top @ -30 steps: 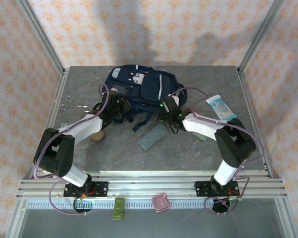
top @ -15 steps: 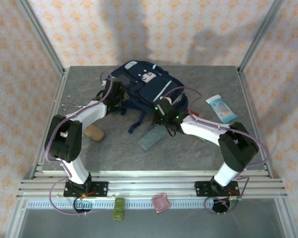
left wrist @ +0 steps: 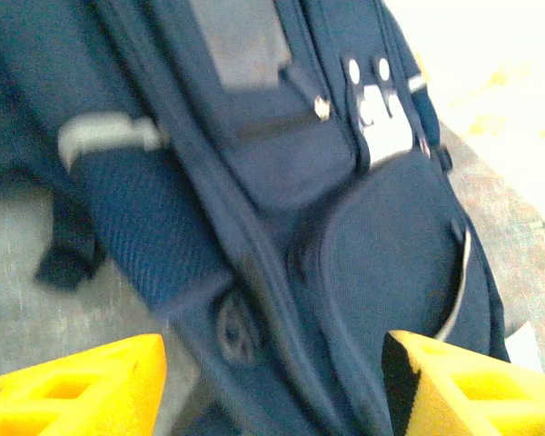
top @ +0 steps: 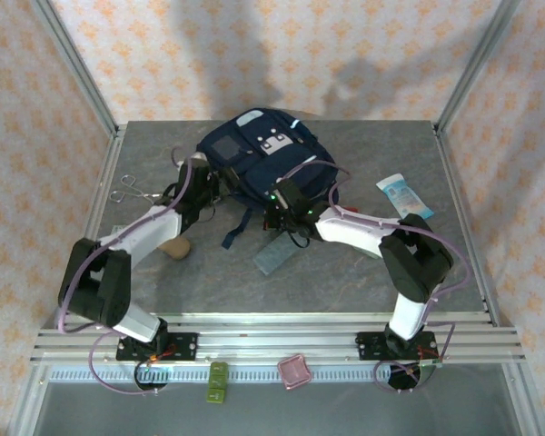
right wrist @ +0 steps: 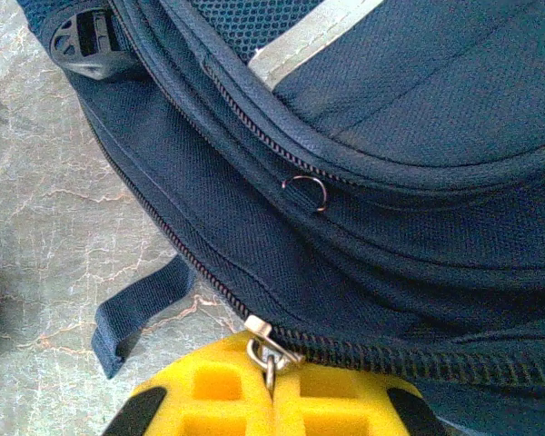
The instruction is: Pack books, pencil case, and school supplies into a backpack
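My right gripper (right wrist: 272,404) is pressed together, pinching the small metal zip pull (right wrist: 269,356) on a zipper of the large navy blue fabric backpack (top: 263,154), which lies at the far middle of the grey marbled table (top: 345,272). My left gripper (left wrist: 272,391) is spread wide at the backpack's left side, its yellow fingers (left wrist: 82,386) apart and holding nothing. The slim grey-blue oblong pencil case (top: 277,251) lies flat on the table, just on the near side of the backpack, close to my right gripper.
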Controlling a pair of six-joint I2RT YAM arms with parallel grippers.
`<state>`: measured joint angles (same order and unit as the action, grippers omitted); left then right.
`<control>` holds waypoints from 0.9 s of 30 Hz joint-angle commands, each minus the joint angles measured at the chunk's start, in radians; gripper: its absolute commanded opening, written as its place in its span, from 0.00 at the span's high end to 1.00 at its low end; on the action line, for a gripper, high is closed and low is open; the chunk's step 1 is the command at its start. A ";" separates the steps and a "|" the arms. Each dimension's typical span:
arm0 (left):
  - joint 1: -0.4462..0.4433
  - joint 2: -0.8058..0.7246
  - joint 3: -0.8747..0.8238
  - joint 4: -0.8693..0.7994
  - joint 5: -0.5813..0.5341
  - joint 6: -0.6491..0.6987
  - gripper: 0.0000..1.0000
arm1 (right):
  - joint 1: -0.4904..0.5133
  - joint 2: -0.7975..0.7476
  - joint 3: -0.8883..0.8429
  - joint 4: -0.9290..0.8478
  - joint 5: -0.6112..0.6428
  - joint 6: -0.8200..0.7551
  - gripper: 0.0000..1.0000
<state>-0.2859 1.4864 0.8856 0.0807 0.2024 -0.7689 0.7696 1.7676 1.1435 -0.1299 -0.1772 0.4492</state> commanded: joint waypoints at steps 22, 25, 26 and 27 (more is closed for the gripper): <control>-0.160 0.188 -0.067 0.315 -0.093 -0.093 0.91 | 0.015 -0.018 0.030 -0.007 0.023 0.018 1.00; -0.146 0.184 -0.047 0.248 -0.131 -0.076 1.00 | 0.006 -0.036 0.019 -0.066 0.073 0.008 1.00; -0.140 0.180 -0.045 0.235 -0.133 -0.070 1.00 | -0.001 -0.044 0.011 -0.081 0.082 0.005 1.00; -0.128 0.174 -0.048 0.232 -0.132 -0.065 1.00 | -0.012 -0.055 -0.002 -0.097 0.095 0.005 1.00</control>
<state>-0.4454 1.6764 0.8097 0.3466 0.1490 -0.8650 0.7727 1.7752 1.1439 -0.1429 -0.1642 0.4675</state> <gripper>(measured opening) 0.058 0.038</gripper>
